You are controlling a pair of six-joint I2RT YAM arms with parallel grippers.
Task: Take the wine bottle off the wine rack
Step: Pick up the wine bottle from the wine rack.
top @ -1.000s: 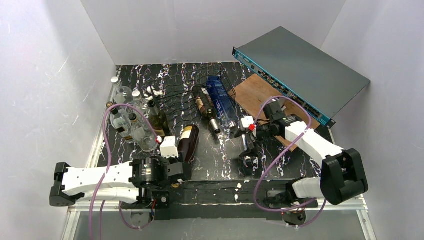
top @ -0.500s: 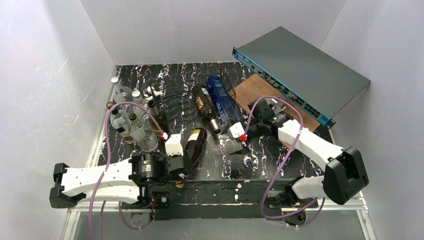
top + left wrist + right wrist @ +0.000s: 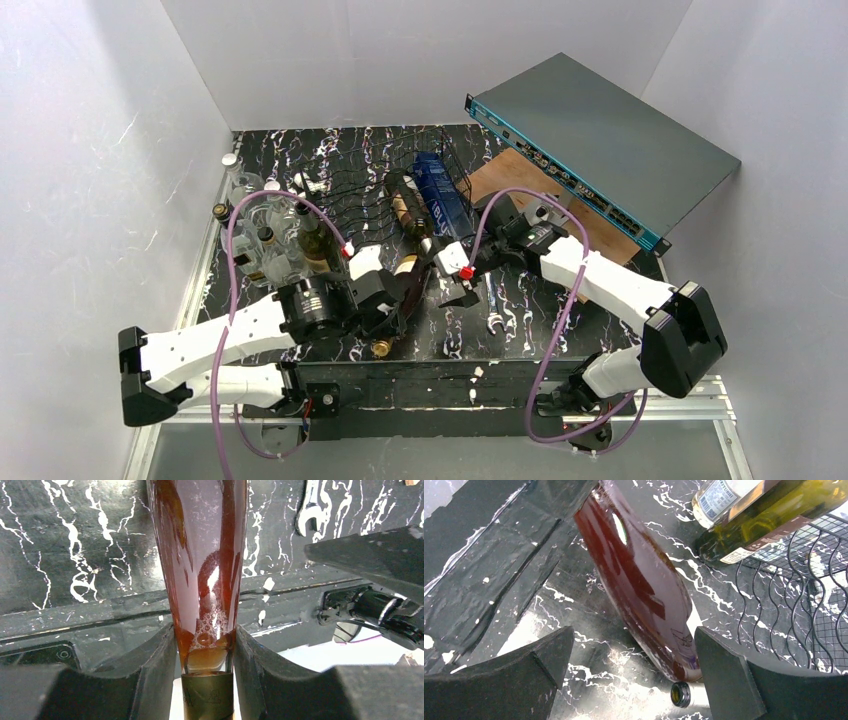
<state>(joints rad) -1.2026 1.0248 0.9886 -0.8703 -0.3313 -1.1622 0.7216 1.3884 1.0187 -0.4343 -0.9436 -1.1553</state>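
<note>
BOTTLE CLEAR OF ITS CRADLE: The left gripper [image 3: 392,318] was closed tight on the neck of the brown wine bottle [image 3: 408,285]. The bottle hung tilted over the black marbled table [image 3: 440,335] just in front of the wine rack [image 3: 358,195], with its capped neck toward the near edge and its base toward the rack. The right gripper [image 3: 455,293] stood spread wide beside the bottle's base, holding nothing. Two more bottles lay in the rack, a dark bottle [image 3: 408,210] and a blue-labelled bottle [image 3: 440,195]. A cluster of clear bottles [image 3: 255,225] and a green bottle [image 3: 315,245] crowded the left side close to the left arm. A grey box [image 3: 610,130] leaned over a wooden board [image 3: 505,180] at the far right. A wrench [image 3: 495,322] lay on open table near the right arm. Only the left wrist view showed the dark fingers [image 3: 150,675] pressed to either side of the glass where it narrows, with reddish liquid and bubbles inside. Only the right wrist view showed the bottle's body passing between that gripper's parted fingers [image 3: 524,675], the rack's wavy wires to the right and a small open bottle mouth [image 3: 680,694] below the base. Whether the base touched anything could not be told. Bare table lay along the near edge.
</note>
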